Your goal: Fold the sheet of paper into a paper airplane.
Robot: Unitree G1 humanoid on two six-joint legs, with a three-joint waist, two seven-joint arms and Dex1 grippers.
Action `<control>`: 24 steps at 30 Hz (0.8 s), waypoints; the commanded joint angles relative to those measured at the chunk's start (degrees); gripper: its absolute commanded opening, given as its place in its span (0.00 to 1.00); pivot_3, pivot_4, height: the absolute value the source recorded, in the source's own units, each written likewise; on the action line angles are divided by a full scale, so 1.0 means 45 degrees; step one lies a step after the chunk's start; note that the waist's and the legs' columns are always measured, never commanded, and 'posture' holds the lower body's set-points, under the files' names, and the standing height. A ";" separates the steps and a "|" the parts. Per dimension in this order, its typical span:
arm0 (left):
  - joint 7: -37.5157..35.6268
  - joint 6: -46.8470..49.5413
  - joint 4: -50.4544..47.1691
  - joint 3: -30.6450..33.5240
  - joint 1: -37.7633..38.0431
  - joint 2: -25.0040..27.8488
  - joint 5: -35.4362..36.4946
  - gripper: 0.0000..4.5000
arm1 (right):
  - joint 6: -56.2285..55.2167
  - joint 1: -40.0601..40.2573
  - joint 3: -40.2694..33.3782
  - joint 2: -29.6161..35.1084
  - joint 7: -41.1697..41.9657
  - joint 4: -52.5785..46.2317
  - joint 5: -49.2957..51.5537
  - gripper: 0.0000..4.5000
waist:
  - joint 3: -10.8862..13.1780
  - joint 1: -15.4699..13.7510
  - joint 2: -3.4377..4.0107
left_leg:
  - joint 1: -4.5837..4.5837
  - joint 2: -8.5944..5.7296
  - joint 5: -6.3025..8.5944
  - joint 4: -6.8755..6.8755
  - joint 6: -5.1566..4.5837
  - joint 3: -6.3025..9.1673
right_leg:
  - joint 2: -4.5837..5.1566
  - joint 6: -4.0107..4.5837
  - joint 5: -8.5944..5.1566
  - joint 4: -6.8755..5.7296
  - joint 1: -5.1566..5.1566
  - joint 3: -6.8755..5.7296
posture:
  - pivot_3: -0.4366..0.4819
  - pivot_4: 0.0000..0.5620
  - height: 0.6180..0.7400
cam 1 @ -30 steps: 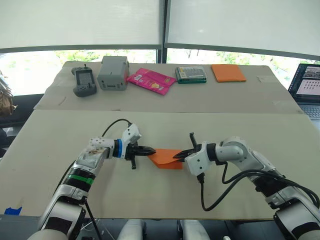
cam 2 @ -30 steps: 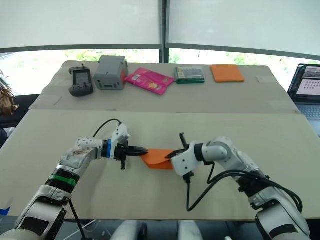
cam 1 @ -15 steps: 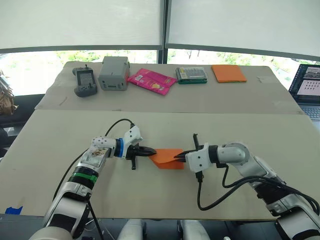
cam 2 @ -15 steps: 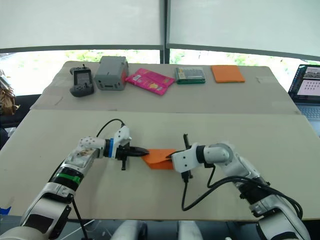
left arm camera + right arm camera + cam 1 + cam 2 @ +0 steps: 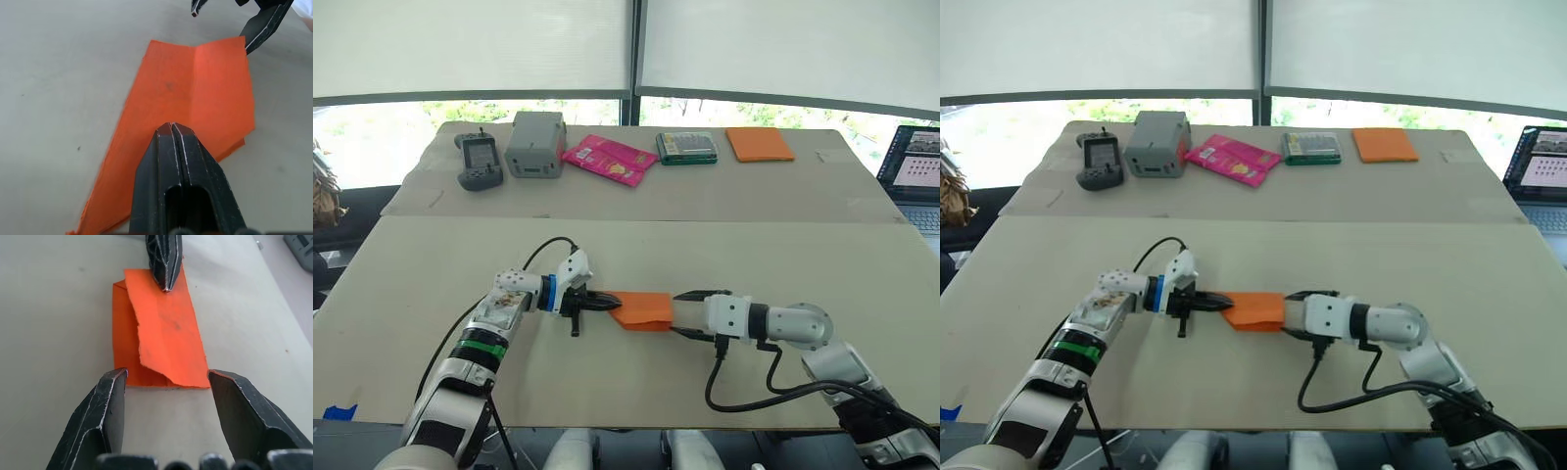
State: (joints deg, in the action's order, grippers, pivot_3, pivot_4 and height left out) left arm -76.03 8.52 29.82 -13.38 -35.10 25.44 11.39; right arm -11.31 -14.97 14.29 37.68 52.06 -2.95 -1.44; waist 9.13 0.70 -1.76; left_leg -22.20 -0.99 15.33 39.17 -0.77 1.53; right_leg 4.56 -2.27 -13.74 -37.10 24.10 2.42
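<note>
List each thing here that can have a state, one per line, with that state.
sheet of paper: partly folded, flat on the table
left pincer: shut, tip pressing on the paper
right pincer: open, at the paper's edge
laptop: open, screen lit

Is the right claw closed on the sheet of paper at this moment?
No. The right claw is partly open, its two fingers apart with the edge of the sheet of paper lying flat just beyond them.

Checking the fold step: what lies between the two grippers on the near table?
The folded sheet of paper lies between them: the shut left gripper presses its one end, the open right gripper faces the other, as both eye views show.
</note>
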 commanded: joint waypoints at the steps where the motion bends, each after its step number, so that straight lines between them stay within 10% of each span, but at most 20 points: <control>1: -0.0055 -0.0129 0.0412 -0.0291 0.0018 -0.0113 -0.0442 0.00 | -0.0473 -0.0382 -0.0082 -0.0222 -0.0061 -0.0100 0.0062 0.65 | 0.0000 -0.0002 0.0000 | 0.0000 -0.0001 0.0000 0.0000 0.0000 -0.0001 | 0.0000 0.0000 0.0000 0.0000 0.0000 0.0001 | 0.48 0.27 1.00; 4: -0.0031 0.0145 0.0609 -0.0055 -0.0315 -0.0274 -0.0223 0.00 | -0.0349 -0.0622 0.0149 -0.0294 0.0324 0.0080 0.0136 0.60 | 0.0000 -0.0032 0.0001 | -0.0001 -0.0004 0.0000 0.0007 0.0000 0.0000 | 0.0003 0.0000 0.0000 0.0001 -0.0008 0.0000 | 0.48 0.27 1.00; 12: -0.0154 -0.0050 0.0976 0.0075 -0.0649 -0.0220 -0.0378 0.00 | 0.1343 -0.1170 0.0020 -0.0855 0.1355 0.0668 0.1420 0.02 | 0.0000 0.0000 0.0001 | -0.0007 -0.0002 0.0001 0.0020 -0.0003 0.0005 | 0.0000 -0.0001 0.0001 -0.0003 -0.0005 -0.0004 | 0.48 0.27 1.00; 24: -0.0714 0.1282 -0.1369 0.0111 -0.0460 0.0343 0.0044 0.00 | 0.3544 -0.0983 0.0413 -0.0718 0.3890 -0.0690 0.3397 0.01 | 0.0000 0.0015 0.0001 | -0.0025 0.0005 0.0002 0.0020 -0.0005 0.0008 | -0.0007 -0.0001 0.0001 -0.0006 0.0015 -0.0005 | 0.48 0.27 1.00</control>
State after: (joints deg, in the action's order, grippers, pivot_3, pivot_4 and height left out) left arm -78.19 13.22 27.04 -12.68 -37.36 26.31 10.64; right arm 2.84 -19.33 16.32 33.69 67.81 -3.44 11.59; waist 9.13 0.77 -1.76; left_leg -22.32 -0.96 15.34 39.26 -0.79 1.56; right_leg 4.53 -2.27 -13.74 -37.13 24.16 2.40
